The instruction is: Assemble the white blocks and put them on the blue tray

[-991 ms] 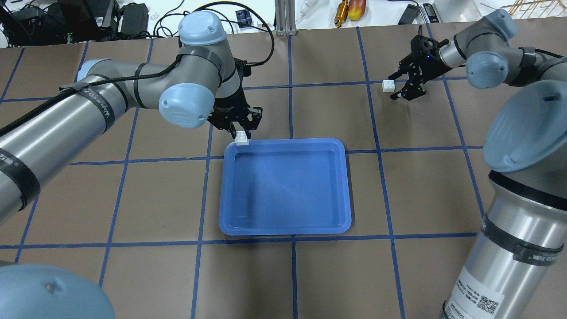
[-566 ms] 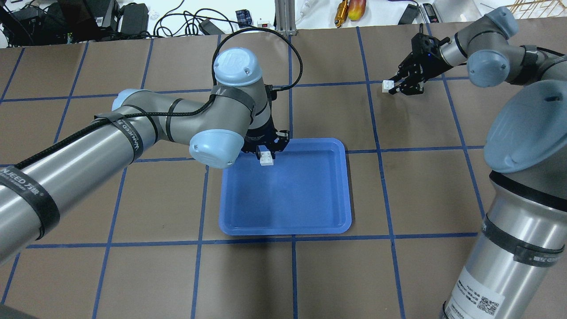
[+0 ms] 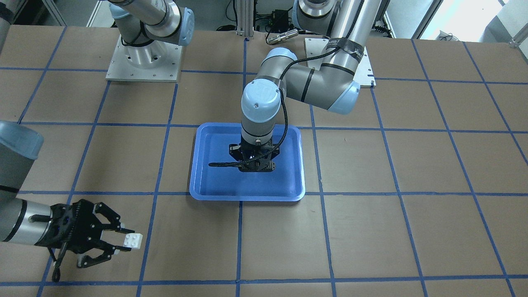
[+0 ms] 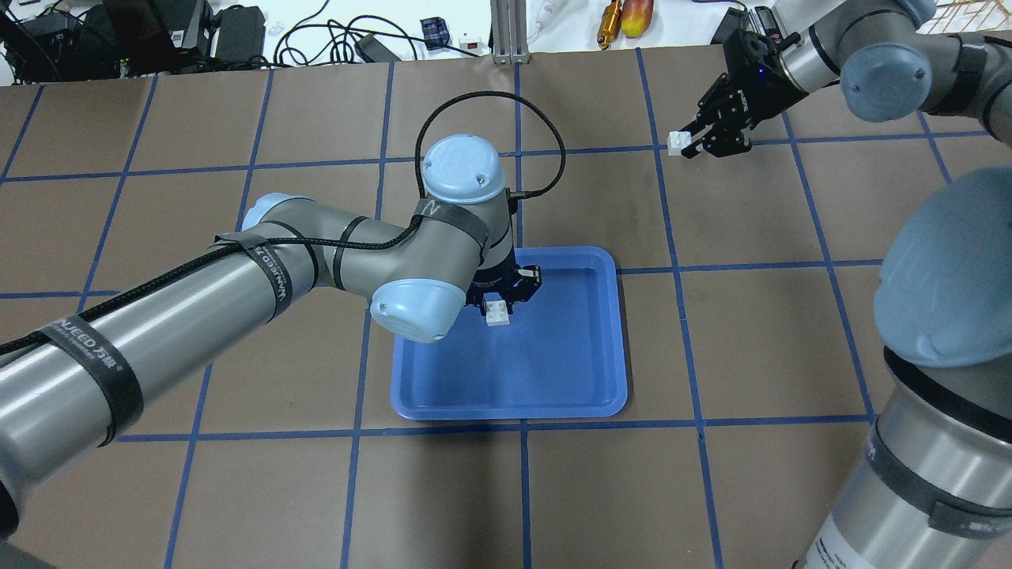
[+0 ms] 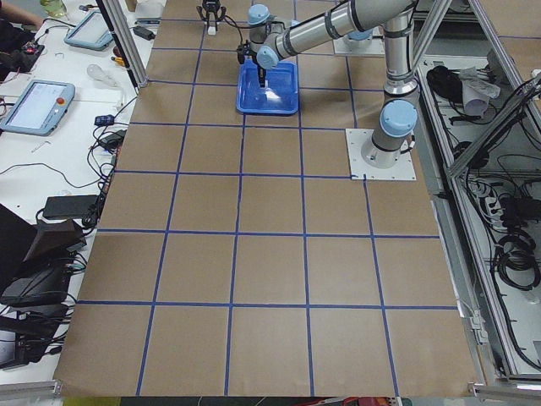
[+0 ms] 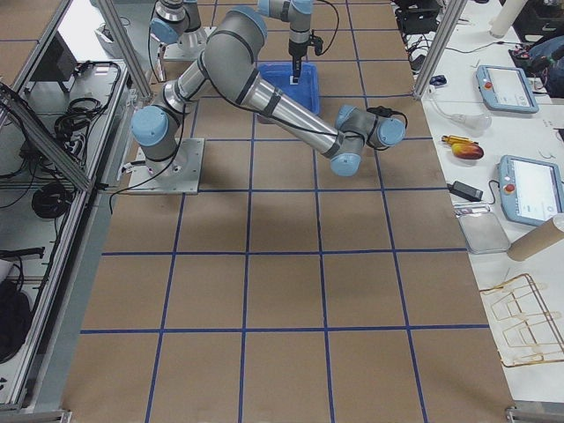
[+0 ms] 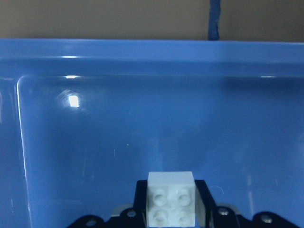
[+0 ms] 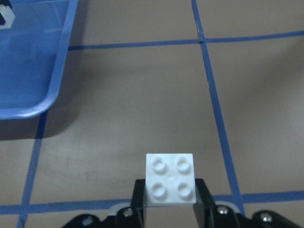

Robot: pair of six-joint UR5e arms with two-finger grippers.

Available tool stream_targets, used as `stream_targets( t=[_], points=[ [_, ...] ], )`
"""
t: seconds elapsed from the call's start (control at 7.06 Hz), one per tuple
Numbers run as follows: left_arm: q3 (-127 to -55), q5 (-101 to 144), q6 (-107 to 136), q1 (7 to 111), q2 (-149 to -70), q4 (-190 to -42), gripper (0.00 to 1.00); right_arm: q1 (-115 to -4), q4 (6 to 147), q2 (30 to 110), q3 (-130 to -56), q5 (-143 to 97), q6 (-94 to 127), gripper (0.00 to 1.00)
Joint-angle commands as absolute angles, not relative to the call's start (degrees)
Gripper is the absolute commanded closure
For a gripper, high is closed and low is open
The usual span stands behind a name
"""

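The blue tray [image 4: 506, 411] lies at the table's middle and also shows in the front view [image 3: 247, 196]. My left gripper [image 4: 499, 304] hangs over the tray's inside, near its far left part, shut on a white block [image 4: 497, 311]. The left wrist view shows that block [image 7: 171, 197] studs up between the fingers above the tray floor [image 7: 142, 118]. My right gripper [image 4: 686, 143] is far right of the tray, shut on the second white block [image 4: 677, 142], which it holds above the brown table. This block also shows in the front view [image 3: 133, 240] and the right wrist view [image 8: 170, 176].
The table is brown with a blue tape grid [image 4: 672, 237]. Cables, boxes and tools [image 4: 624, 20] lie on the white bench beyond the far edge. The arm bases [image 3: 142, 62] stand at the robot's side. The tray's corner [image 8: 33, 95] shows left of the right gripper.
My left arm carried its block from the tray's far left corner to over the tray's inside. My right gripper closed on its block and shifted slightly toward the far edge.
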State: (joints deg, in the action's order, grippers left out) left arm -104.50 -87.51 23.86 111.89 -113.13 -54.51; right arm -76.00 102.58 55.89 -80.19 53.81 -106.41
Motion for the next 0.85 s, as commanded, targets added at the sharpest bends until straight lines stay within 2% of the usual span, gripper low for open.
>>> stream_targets(
  t=[0.0,0.28,0.42,0.71],
  points=[
    [-104.7,-87.5,24.8,112.6,-113.6,-54.4,0.77,-80.1,102.1,67.1,-91.1,55.5,-106.0,1.00],
    [-104.7,-87.4,24.9,112.6,-114.8,-54.3,0.48,-82.4,102.9,74.7,-101.9,55.5,-106.2,1.00],
    [-104.7,-87.2,24.8,112.6,-115.0,-54.3,0.41,-83.7,106.3,77.8,-106.8,55.5,-105.8,1.00],
    [-104.7,-87.2,24.7,112.6,-115.1,-53.5,0.41,-85.7,111.4,82.8,-115.1,57.2,-105.5,1.00]
  ],
)
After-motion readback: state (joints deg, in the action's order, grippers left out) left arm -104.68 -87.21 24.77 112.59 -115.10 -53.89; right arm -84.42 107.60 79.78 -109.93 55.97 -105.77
